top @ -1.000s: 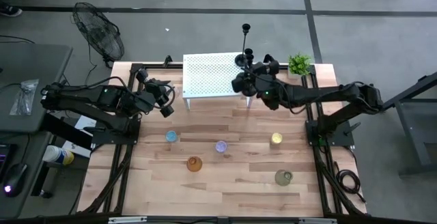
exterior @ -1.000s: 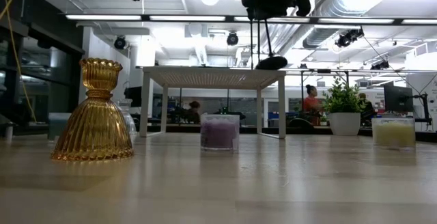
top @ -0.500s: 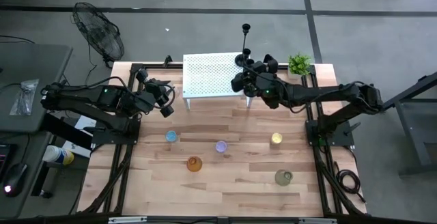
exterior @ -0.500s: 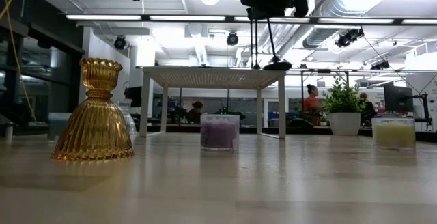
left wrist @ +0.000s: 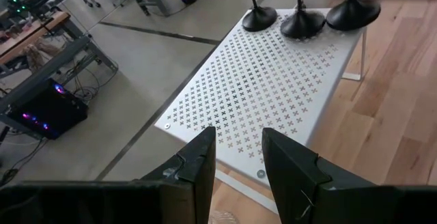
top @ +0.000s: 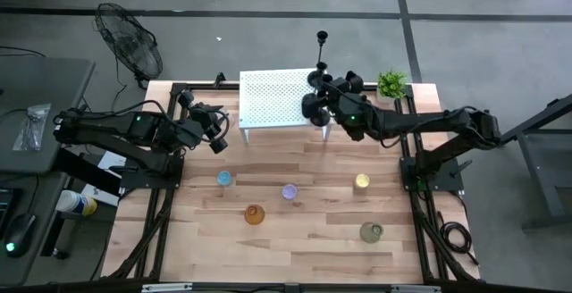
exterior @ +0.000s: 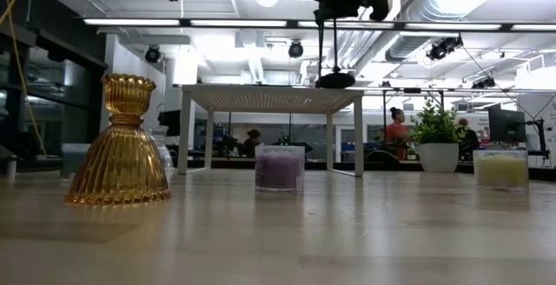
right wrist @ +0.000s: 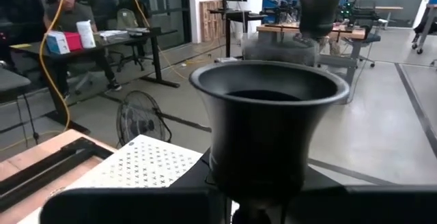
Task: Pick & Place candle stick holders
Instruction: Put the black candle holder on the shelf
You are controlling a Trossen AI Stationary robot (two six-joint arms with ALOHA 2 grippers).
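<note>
A white perforated stand (top: 277, 99) sits at the table's far side. Two black candlesticks stand by their round bases (left wrist: 259, 19) (left wrist: 302, 24) on its far right corner. My right gripper (top: 316, 105) is shut on a third black candlestick (exterior: 334, 50) over the stand's right end. Its cup (right wrist: 270, 121) fills the right wrist view, and its base (exterior: 334, 80) is at or just above the stand's top. My left gripper (left wrist: 239, 162) is open and empty, left of the stand. My right gripper holds the candlestick high on its thin stem (exterior: 334, 26), below the cup. The cup hides the place of contact in the wrist view. The candlestick hangs upright below the gripper, its base (left wrist: 351, 14) over the stand's right end; I cannot tell whether the base touches.
Small glass holders stand on the wooden table: blue (top: 223, 179), purple (top: 289, 191), amber (top: 255, 214), yellow (top: 362, 181) and green (top: 371, 231). A small potted plant (top: 391, 83) stands at the far right corner. A fan (top: 130, 38) stands off the table.
My right gripper has carried the candlestick a little toward the table's left, over the stand's right end. The base was tipped a second ago and now hangs level under an upright stem.
</note>
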